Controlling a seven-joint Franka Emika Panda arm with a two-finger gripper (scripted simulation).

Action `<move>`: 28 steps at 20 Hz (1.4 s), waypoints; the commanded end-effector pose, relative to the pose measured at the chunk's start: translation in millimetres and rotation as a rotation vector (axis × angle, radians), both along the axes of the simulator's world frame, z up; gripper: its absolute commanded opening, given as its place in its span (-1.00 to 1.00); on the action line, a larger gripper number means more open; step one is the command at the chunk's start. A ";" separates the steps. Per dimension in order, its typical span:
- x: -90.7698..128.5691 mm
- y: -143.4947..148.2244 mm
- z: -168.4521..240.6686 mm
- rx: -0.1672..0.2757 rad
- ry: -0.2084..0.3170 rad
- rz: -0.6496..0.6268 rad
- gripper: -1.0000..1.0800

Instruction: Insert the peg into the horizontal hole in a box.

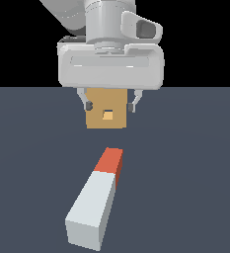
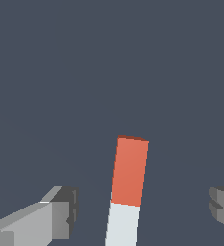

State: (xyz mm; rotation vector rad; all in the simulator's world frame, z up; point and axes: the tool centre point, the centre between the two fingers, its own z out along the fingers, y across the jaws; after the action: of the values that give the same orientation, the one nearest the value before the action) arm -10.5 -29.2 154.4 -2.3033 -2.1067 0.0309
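The peg (image 1: pixel 97 200) lies flat on the dark floor, pale grey-white with its orange-red end pointing toward the box. The box (image 1: pixel 105 109) is tan-orange with a small square hole in the face turned to the camera. My gripper (image 1: pixel 109 105) hangs open and empty in front of the box, above the floor and beyond the peg's red end. Its fingertips (image 1: pixel 88 105) flank the box in the picture. In the wrist view the peg (image 2: pixel 128 185) lies between my spread fingers (image 2: pixel 60 214), below them. The box does not show there.
The dark grey floor (image 1: pixel 195 173) spreads all around. The arm's white hand body (image 1: pixel 110 62) fills the upper middle of the exterior view and hides the top of the box.
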 end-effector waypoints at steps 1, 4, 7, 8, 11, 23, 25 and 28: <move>0.0 0.0 0.0 0.000 0.000 0.000 0.92; -0.5 -3.3 -2.2 0.000 -0.001 -0.003 0.92; -1.9 -13.3 -8.9 -0.001 -0.003 -0.014 0.92; -2.7 -18.2 -12.2 -0.001 -0.004 -0.019 0.92; -5.9 -37.3 -25.0 -0.003 -0.009 -0.038 0.92; -20.5 -118.5 -81.0 -0.005 -0.027 -0.122 0.92; -20.9 -121.9 -83.5 -0.005 -0.028 -0.125 0.92; -19.9 -121.1 -83.0 -0.003 -0.028 -0.125 0.92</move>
State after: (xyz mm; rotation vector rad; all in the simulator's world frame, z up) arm -31.5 -151.2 71.0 -2.4472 -1.9695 0.0028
